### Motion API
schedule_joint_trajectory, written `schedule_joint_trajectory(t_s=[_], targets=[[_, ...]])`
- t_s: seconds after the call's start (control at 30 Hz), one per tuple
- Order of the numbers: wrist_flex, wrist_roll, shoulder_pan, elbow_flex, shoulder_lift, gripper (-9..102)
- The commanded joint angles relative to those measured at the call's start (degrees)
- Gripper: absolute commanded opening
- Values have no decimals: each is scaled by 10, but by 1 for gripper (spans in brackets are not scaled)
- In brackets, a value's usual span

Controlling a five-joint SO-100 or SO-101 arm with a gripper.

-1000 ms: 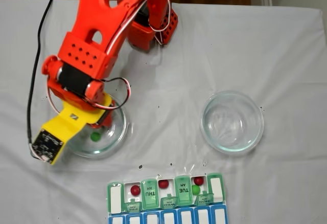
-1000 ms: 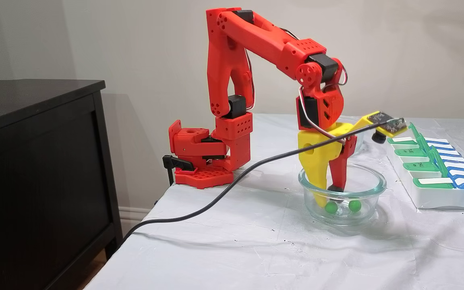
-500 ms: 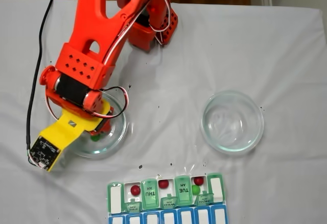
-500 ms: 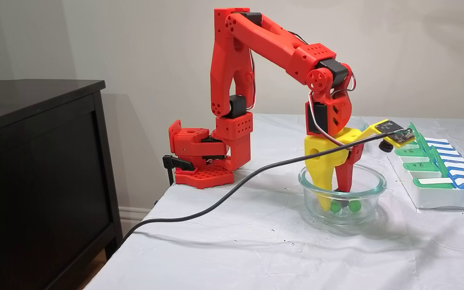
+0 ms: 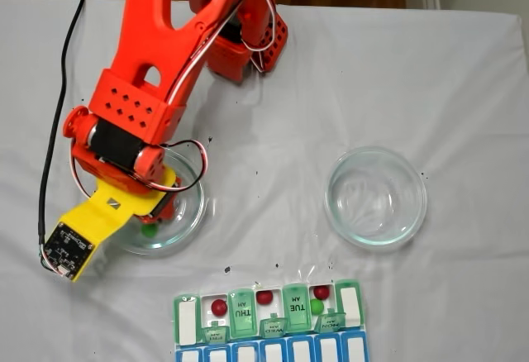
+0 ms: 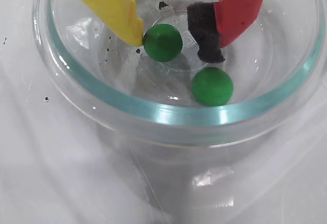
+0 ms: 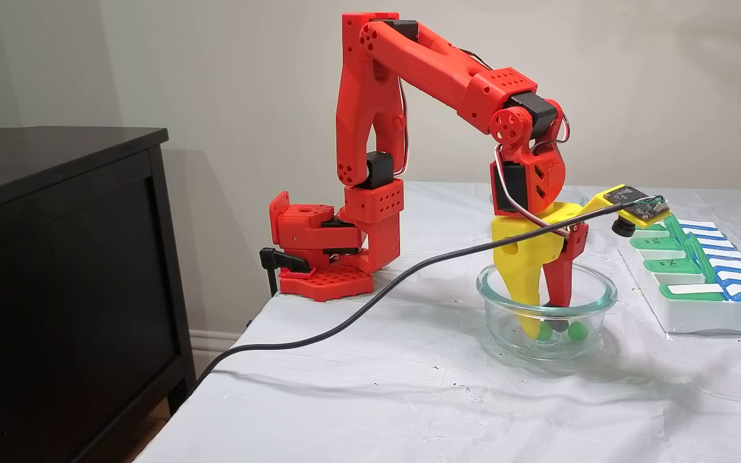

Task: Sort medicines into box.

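Top fixed view: arm bent over the left glass dish (image 5: 188, 213), one green ball (image 5: 149, 231) peeking out inside it; second dish (image 5: 376, 197) right of it, bare. Below the dishes, pill box (image 5: 351, 302) with three red balls and one green (image 5: 316, 306) in its open cells: four sorted, judging by that.

Wrist view: two green balls in the dish; gripper (image 6: 176, 37) partly open, gripping nothing, yellow fingertip (image 6: 134, 31) touching the nearer ball (image 6: 162, 42), the other ball (image 6: 212, 86) loose beside.

Side fixed view: fingers down inside the dish, pill box beyond it. Two balls left, probably.
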Motion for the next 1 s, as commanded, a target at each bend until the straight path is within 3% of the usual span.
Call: schedule_joint_trajectory(t_s=[0.0,0.4,0.63,0.83,0.97], targets=[[7,-4,6,-59,4,17],[-30,-18,4,-31,7,15],[-75,-17,0,11,34,0],[-61,-23,-4,9,29,4],[-51,-18,-3,0,26,16]])
